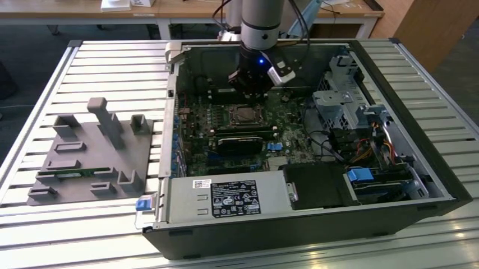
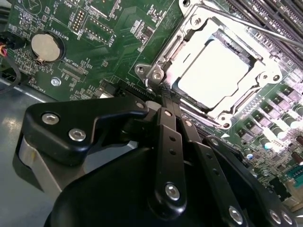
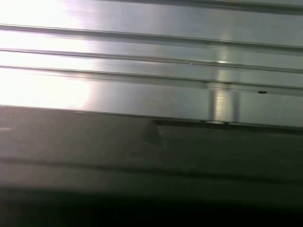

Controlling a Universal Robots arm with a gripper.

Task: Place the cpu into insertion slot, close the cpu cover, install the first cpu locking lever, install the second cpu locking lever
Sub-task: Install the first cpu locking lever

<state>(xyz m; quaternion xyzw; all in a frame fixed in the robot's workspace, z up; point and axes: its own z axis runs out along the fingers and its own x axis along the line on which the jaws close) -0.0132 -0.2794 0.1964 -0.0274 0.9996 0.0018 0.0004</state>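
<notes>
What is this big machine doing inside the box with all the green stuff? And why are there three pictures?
The tall grey thing is a robot arm, and at its end is a gripper, its hand. It is reaching into an open computer case lying on a slatted metal table. The green part is the circuit board.

The exterior view comes from a camera standing off to the side. The two wrist views come from cameras riding on the arm. In the second wrist view you see the black gripper close up, its tips shut together at the corner of the insertion slot. The cpu, a shiny square chip, already sits in it, with the cpu cover framing it. The gripper holds nothing.

A grey holder lies beside the case.
</notes>
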